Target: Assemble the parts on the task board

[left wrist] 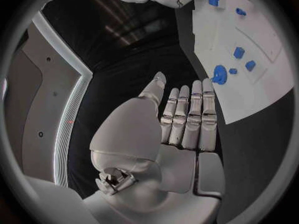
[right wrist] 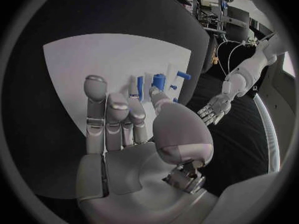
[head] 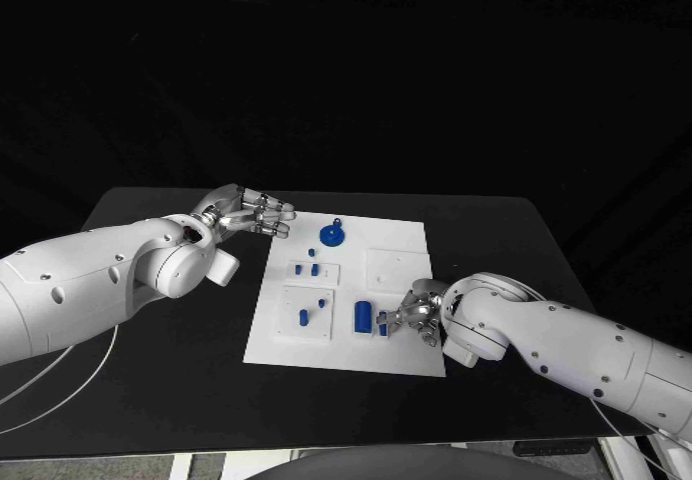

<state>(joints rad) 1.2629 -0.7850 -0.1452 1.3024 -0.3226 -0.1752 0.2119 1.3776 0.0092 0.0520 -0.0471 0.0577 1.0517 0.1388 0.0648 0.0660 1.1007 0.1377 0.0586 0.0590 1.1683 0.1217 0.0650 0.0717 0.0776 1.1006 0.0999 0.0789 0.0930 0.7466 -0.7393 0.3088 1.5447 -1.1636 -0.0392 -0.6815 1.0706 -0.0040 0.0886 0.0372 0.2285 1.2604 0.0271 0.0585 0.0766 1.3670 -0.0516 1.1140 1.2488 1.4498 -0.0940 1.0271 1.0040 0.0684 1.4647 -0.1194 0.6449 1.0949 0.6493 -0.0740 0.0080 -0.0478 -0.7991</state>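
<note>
Parts [head: 362, 316] in blue sit on the white task board [head: 397, 258], a flat rectangular plate lying in the middle of the black table [head: 519, 240]. Nearest my right hand [head: 414, 315] lies the largest piece, a short blue cylinder on its side. Just beside it, toward that hand, is a smaller blue peg [head: 384, 329]. Farther along the board's left half I see a thin blue peg [head: 303, 316] standing in a raised white square, then two small blue blocks [head: 306, 268] side by side, and at the far end a round blue disc [head: 332, 236] with a small loop on its rim.

My right hand hovers at the board's near right edge, fingers close together and reaching toward the cylinder and the small peg. I cannot tell whether they touch or hold either piece. From the right wrist, the fingertips [right wrist: 95, 80] lie over the white plate with the blue pieces just beyond them.

My left hand [head: 248, 214] hovers off the board's far left corner, near the disc, fingers extended side by side and holding nothing.
</note>
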